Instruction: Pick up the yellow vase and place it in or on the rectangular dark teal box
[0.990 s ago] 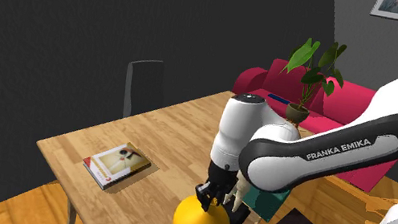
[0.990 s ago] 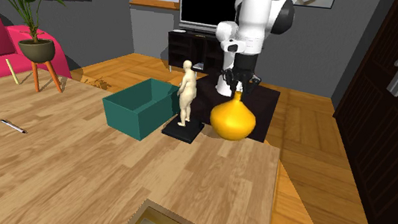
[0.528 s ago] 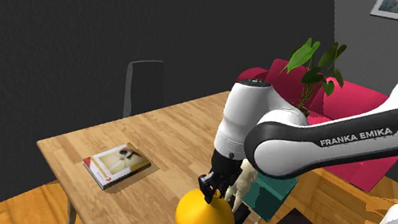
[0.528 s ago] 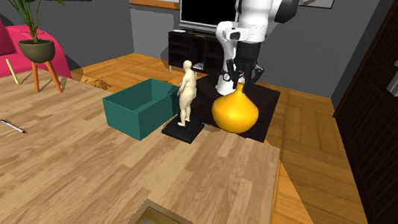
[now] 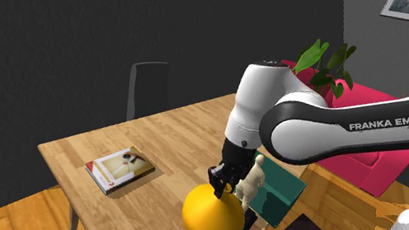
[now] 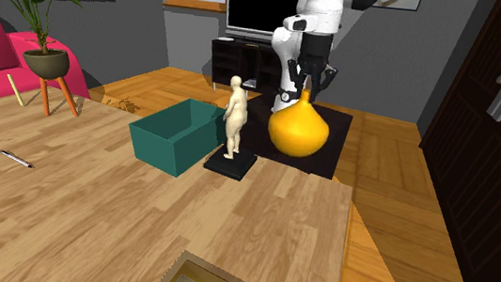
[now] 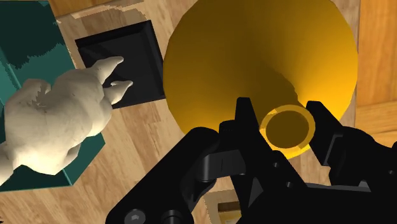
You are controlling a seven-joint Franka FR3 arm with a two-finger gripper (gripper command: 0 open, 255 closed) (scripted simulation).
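My gripper (image 5: 221, 177) (image 6: 307, 79) (image 7: 287, 124) is shut on the narrow neck of the yellow vase (image 5: 212, 218) (image 6: 299, 131) (image 7: 254, 57), a round-bellied vase hanging above the wooden table (image 5: 149, 139) near its edge. The dark teal box (image 5: 281, 190) (image 6: 175, 135) (image 7: 28, 83), open-topped and rectangular, stands on the table just past a cream human figurine (image 5: 251, 178) (image 6: 234, 117) (image 7: 57, 121) on a black base (image 6: 228, 164) (image 7: 124, 60). The figurine stands between the vase and the box.
A book (image 5: 119, 166) lies on the table toward the shoulder view's left, a pen (image 6: 16, 158) further along. A grey chair (image 5: 147, 86) stands behind the table. A potted plant (image 5: 321, 77) (image 6: 24, 19) and red sofa (image 5: 358, 133) stand beyond the box.
The gripper has risen with the vase, lifting it higher off the table beside the figurine.
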